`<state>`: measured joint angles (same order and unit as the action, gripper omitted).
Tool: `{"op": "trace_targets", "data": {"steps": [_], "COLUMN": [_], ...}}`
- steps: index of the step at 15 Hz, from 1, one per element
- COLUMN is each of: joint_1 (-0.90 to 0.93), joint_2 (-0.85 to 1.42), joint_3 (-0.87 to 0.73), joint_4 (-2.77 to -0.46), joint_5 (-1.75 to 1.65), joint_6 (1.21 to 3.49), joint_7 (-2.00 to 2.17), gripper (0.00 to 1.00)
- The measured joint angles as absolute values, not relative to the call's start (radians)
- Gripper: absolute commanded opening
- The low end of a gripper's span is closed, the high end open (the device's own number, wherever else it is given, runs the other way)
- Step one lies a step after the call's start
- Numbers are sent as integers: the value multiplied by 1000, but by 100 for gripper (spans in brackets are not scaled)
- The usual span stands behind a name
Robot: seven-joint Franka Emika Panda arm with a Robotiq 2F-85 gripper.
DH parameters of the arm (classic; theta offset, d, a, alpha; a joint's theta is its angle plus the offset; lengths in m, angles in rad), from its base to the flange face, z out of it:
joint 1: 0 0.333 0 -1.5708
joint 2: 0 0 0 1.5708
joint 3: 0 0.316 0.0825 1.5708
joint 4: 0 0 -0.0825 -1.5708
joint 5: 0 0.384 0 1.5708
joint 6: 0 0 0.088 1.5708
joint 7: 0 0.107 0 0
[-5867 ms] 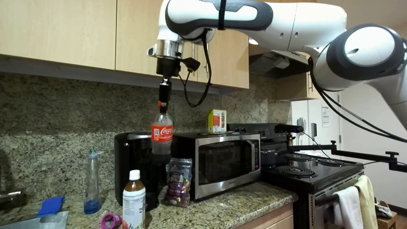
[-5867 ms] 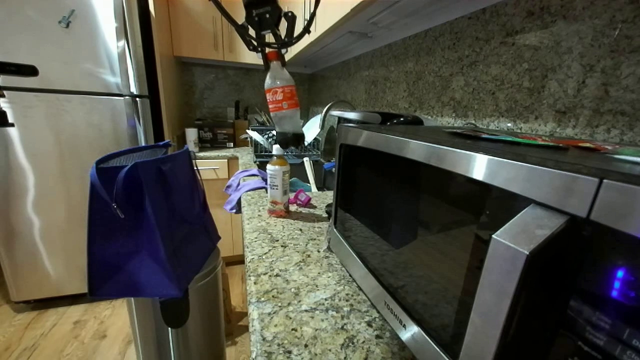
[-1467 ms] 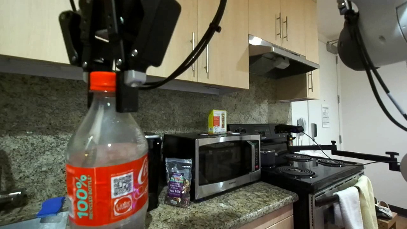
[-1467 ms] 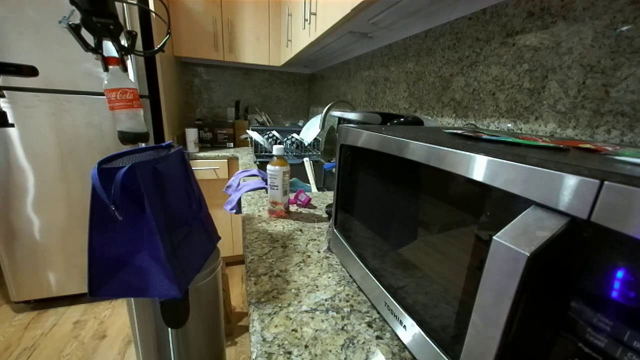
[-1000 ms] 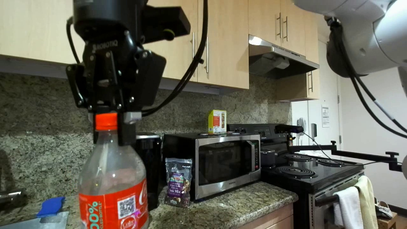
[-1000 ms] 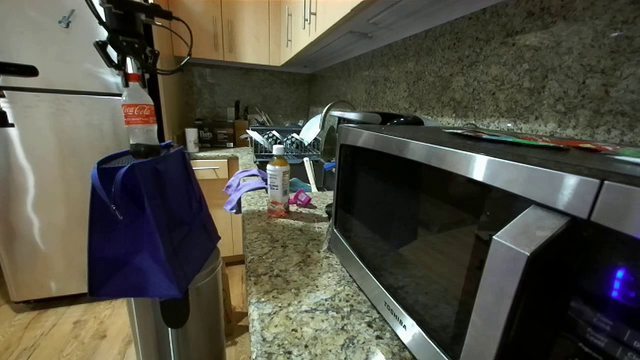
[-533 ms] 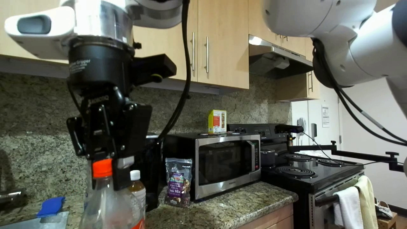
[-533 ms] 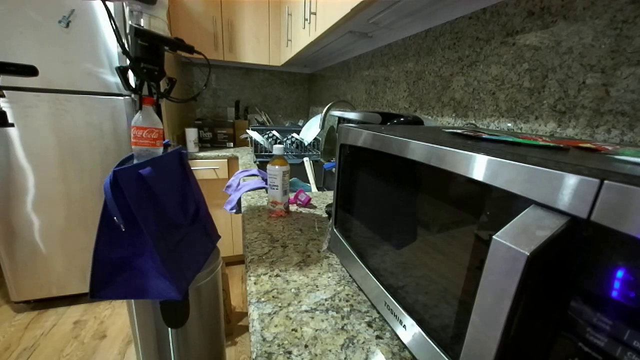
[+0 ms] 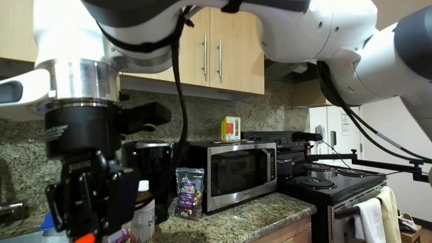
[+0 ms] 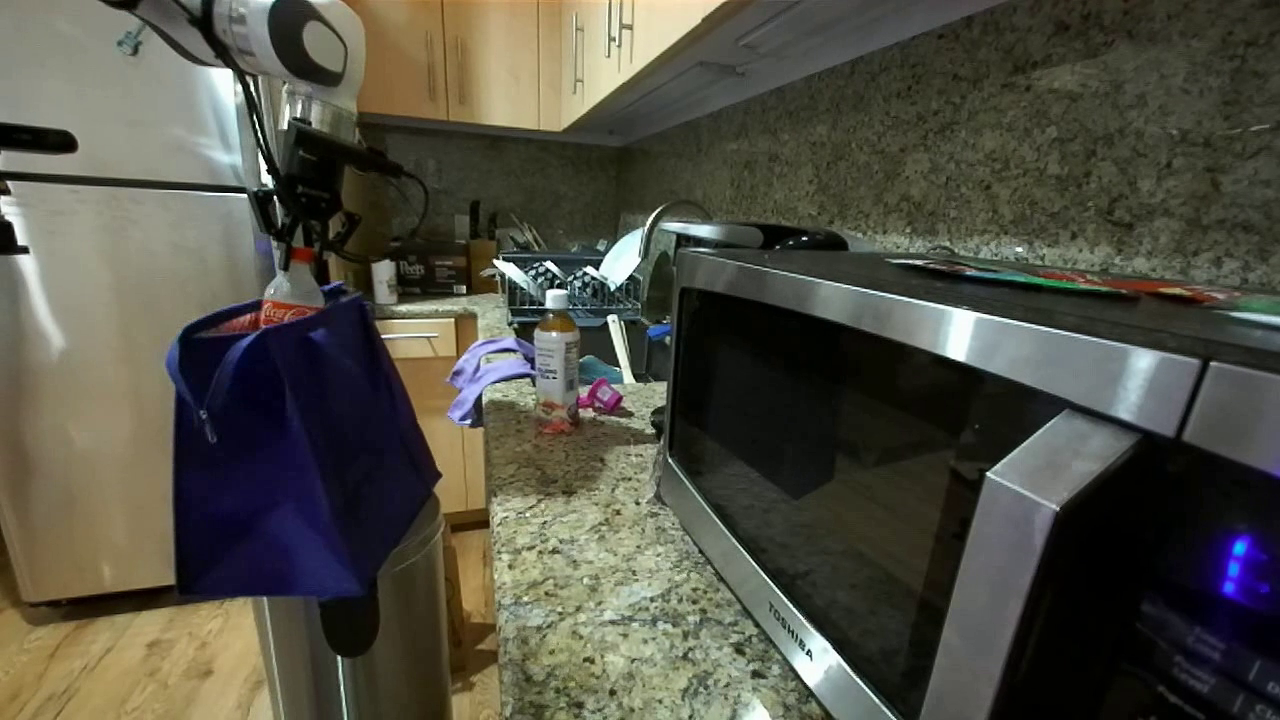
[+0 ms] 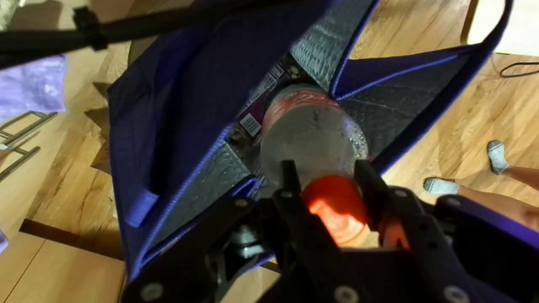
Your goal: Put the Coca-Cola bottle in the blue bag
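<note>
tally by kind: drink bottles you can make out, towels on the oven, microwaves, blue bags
Drink bottles: 2 (Coca-Cola bottle, white-labelled bottle)
Towels: 2 (white towel, pale yellow towel)
Microwave: 1
Blue bag: 1
Total: 6

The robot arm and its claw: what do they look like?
The arm is glossy white with rounded joints and dark grey sections, then a silvery collar. The claw is black, with jointed links, round bolts and blurred pale lettering. Black cables run along it.
</note>
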<state>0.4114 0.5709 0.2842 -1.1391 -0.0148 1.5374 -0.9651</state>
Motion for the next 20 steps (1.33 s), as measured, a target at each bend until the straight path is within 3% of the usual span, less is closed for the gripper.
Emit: {"op": "trace_targets", "data": {"steps": [12, 20], "joint_1": [381, 321], "joint_2": [655, 655], "joint_3": [263, 237], "joint_4": [-1173, -1310], "joint_5": [-8, -7], "joint_6": [1634, 1817], "joint_7": [-1010, -1009], "gripper": [12, 12]}}
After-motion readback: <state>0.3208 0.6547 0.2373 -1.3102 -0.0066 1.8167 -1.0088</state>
